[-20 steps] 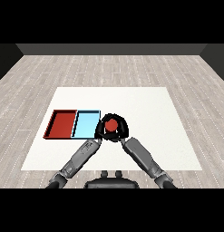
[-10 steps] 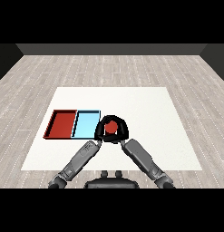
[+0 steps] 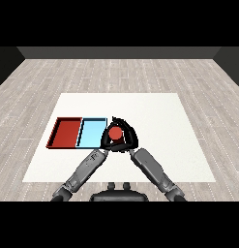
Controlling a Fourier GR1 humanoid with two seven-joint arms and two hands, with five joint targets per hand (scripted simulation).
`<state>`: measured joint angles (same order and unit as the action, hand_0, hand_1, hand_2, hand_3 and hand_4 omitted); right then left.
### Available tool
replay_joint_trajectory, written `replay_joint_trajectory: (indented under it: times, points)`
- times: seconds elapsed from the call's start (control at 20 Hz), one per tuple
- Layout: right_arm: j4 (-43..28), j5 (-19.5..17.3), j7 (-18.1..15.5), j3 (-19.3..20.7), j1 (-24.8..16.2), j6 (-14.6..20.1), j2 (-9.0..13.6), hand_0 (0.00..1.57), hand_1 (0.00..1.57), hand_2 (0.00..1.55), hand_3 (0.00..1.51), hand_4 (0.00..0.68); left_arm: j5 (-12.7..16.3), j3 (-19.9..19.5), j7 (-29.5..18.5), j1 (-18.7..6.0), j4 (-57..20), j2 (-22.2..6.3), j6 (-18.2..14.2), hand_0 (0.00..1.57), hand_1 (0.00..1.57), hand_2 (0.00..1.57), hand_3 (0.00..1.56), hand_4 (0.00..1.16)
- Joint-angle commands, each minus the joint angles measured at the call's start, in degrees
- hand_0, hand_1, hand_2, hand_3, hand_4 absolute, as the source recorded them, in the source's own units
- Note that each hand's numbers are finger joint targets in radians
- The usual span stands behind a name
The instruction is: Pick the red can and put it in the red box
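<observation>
The red can [image 3: 115, 133] stands just right of the light blue tray [image 3: 92, 132], with both black hands around it. My right hand [image 3: 129, 137] curls round the can's right and far side. My left hand [image 3: 106, 140] presses against its left side, fingers curled there. The red tray [image 3: 66, 132] lies at the left, beside the blue tray, with nothing in it. The can's lower part is hidden behind the hands.
The white table [image 3: 155, 116] stretches to the right and behind the hands. Both grey forearms come in from the lower corners and meet at the can. Grey wooden floor surrounds the table.
The can has shifted slightly left, toward the light blue tray, both hands staying about where they were.
</observation>
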<state>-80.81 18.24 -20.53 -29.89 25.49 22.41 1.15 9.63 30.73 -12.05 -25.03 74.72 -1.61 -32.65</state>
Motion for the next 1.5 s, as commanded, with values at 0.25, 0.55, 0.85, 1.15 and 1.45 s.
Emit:
replay_joint_trajectory:
  times: [0.25, 0.55, 0.85, 1.15, 1.45]
  points:
    - [1.1, -4.6, 0.1, 3.1, 1.9, 0.2, -1.1, 0.00, 0.00, 0.00, 0.00, 0.000, -1.7, 2.1, 1.2, 2.0, -0.4, 1.6, -1.3, 1.57, 1.57, 1.57, 1.49, 1.15]
    - [-10.6, -4.3, 5.9, 11.7, 1.3, -2.6, 4.7, 0.00, 0.00, 0.00, 0.00, 0.000, -1.5, 0.2, 1.7, 4.1, 1.1, 1.6, 0.7, 1.57, 1.57, 1.57, 1.49, 1.14]
    - [-22.7, -7.0, 10.2, 13.8, -3.6, 0.2, 7.8, 0.00, 0.00, 0.00, 0.00, 0.000, 0.2, -5.5, -0.3, 6.0, 2.5, -3.9, 5.0, 1.57, 1.57, 1.55, 1.45, 1.12]
    - [-19.6, 0.2, 4.5, 23.9, -9.8, -6.6, 10.2, 0.00, 0.00, 0.00, 0.00, 0.000, -3.9, -6.1, 3.3, 7.7, 8.0, -6.5, 3.3, 1.57, 1.57, 1.57, 1.47, 1.14]
    - [-18.4, -0.4, 0.7, 25.6, -19.6, -9.9, 11.9, 0.00, 0.00, 0.00, 0.00, 0.000, -7.0, -10.6, 7.5, 6.4, 9.5, -10.8, 2.9, 1.57, 1.57, 1.56, 1.46, 1.11]
